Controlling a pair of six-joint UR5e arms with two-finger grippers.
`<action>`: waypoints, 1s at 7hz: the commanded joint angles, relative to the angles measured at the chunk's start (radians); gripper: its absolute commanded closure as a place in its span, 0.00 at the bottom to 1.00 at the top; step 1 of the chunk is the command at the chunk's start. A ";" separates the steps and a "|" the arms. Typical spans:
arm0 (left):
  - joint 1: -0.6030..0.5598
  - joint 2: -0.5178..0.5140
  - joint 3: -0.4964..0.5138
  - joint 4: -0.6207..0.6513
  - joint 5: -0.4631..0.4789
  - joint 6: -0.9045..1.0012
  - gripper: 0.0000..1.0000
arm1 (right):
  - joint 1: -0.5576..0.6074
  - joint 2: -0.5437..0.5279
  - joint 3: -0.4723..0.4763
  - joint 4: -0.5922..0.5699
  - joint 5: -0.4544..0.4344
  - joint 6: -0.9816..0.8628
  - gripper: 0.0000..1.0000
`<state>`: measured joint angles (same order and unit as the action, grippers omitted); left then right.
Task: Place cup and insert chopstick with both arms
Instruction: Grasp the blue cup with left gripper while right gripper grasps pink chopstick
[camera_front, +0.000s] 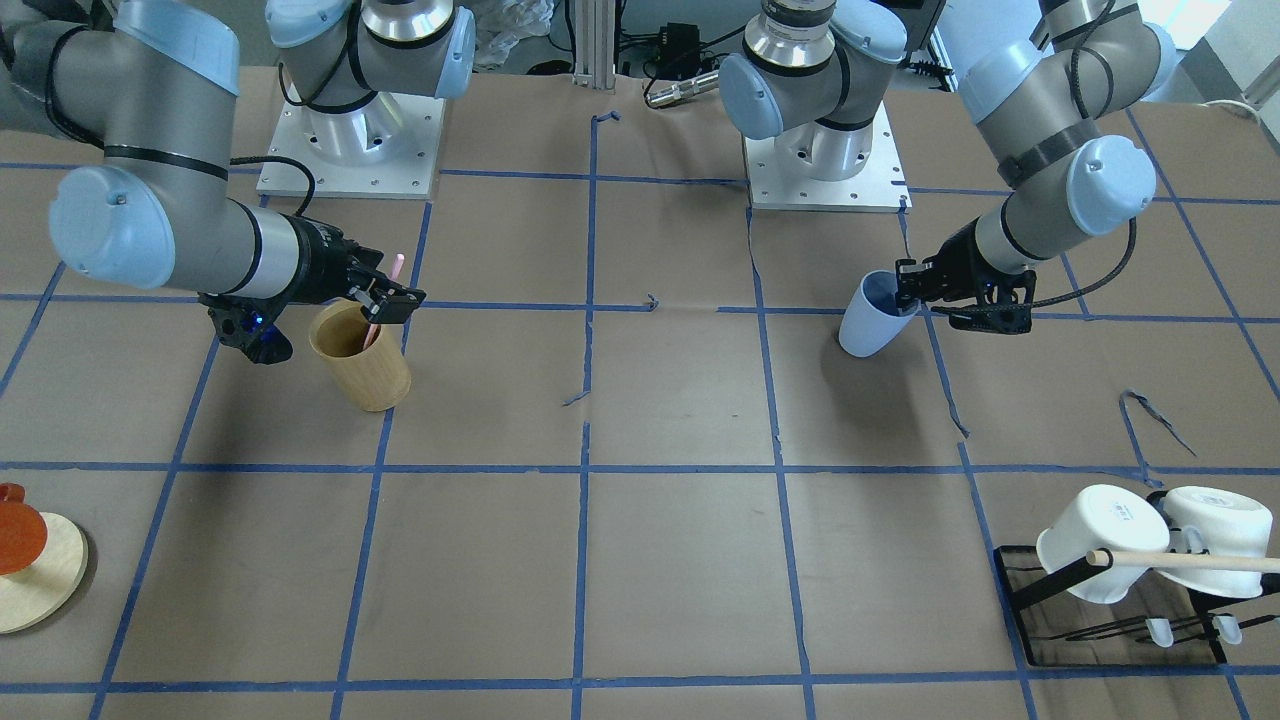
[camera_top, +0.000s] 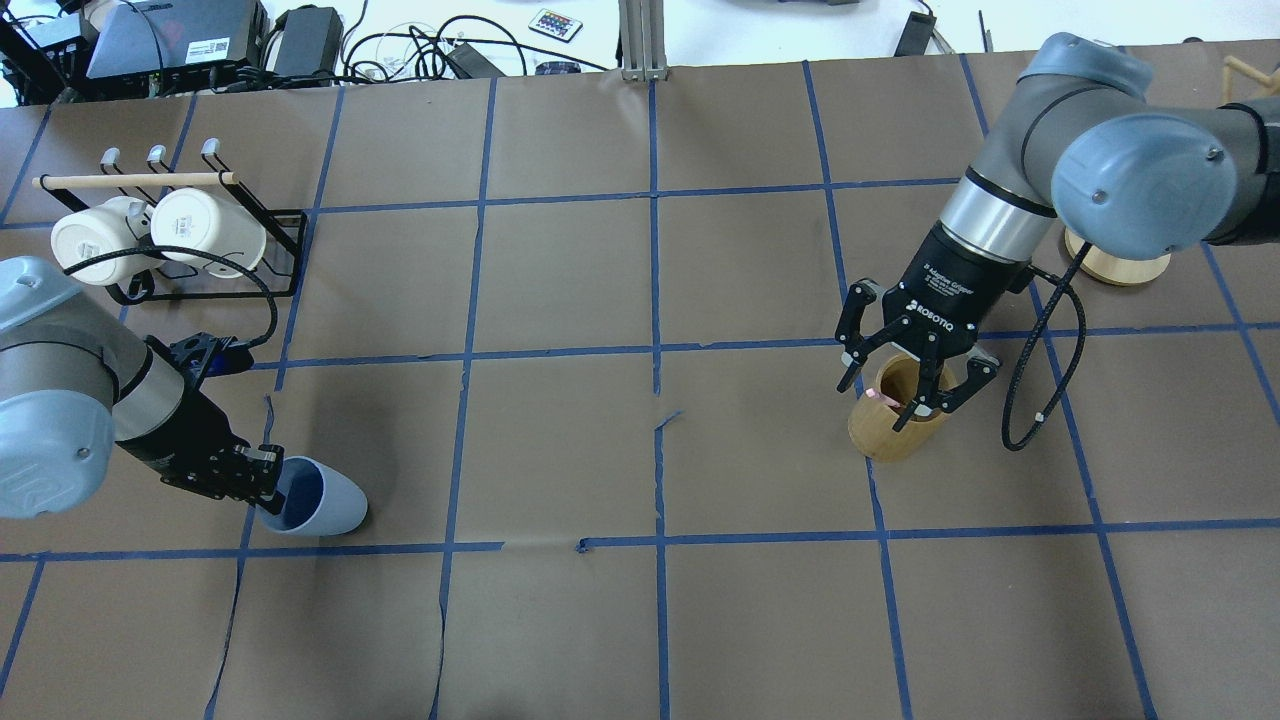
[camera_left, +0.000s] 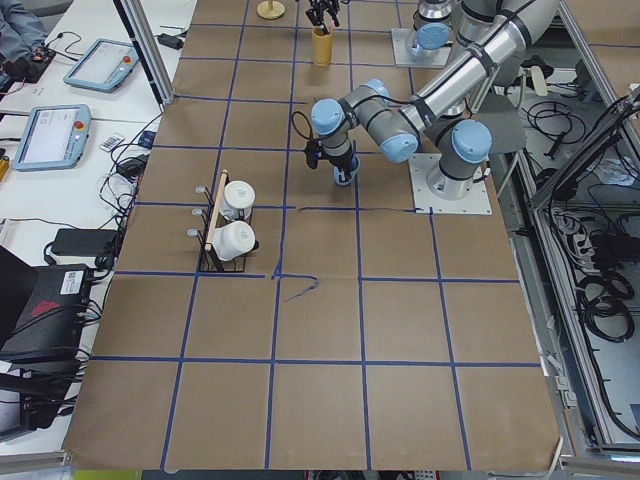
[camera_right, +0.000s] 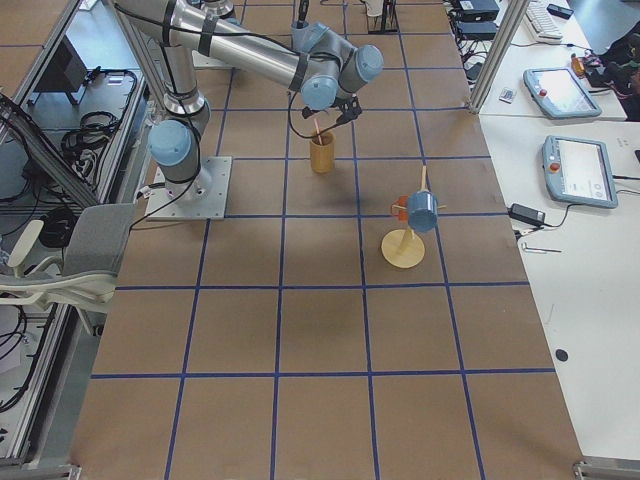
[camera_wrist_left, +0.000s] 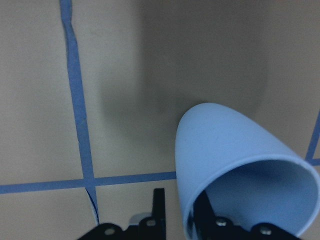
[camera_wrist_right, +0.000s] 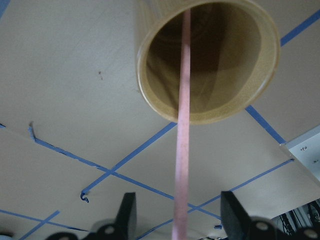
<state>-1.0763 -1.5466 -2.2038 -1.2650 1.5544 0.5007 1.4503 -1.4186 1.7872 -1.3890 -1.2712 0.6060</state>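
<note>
Left gripper: the left gripper (camera_top: 262, 478) is clamped on the rim of the cup (camera_top: 335, 505), with one finger inside the mouth and the other outside the wall.
Cup: pale blue and nearly upright, its mouth toward the gripper. It sits in the left half, nearer the robot-side edge than the far edge. I cannot tell whether its base touches the surface.
Right gripper: the right gripper (camera_wrist_right: 179, 216) hangs just over the tan wooden cylinder (camera_front: 365, 380). Its fingers are spread wide and grip nothing, and the wrist view shows a clear gap on either side of the chopstick (camera_wrist_right: 184, 100).
Chopstick: pink and leaning. Its lower end is down inside the wooden cylinder and its upper part rises out between the spread fingers.
Wooden cylinder: upright in the right half of the surface, well apart from the cup, beside a line of blue tape (camera_top: 655, 300).
Rack: a black wire rack (camera_top: 290, 250) toward the far left corner holds two white mugs (camera_top: 205, 225) on their sides, with a pale dowel (camera_top: 130, 181) across its top.
Stand: a round wooden stand (camera_front: 45, 590) sits near the right edge, on the far side.
</note>
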 joint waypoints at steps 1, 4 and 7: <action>-0.081 0.026 0.042 -0.011 -0.001 -0.116 1.00 | -0.001 0.000 0.000 0.004 0.000 0.041 0.75; -0.576 -0.007 0.218 -0.050 -0.032 -0.698 1.00 | -0.001 0.000 -0.005 0.010 0.001 0.078 1.00; -0.692 -0.154 0.280 0.091 -0.182 -0.910 1.00 | -0.016 -0.006 -0.047 0.021 0.028 0.096 1.00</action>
<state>-1.7105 -1.6471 -1.9390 -1.2291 1.4561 -0.3213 1.4421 -1.4218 1.7655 -1.3769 -1.2604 0.6868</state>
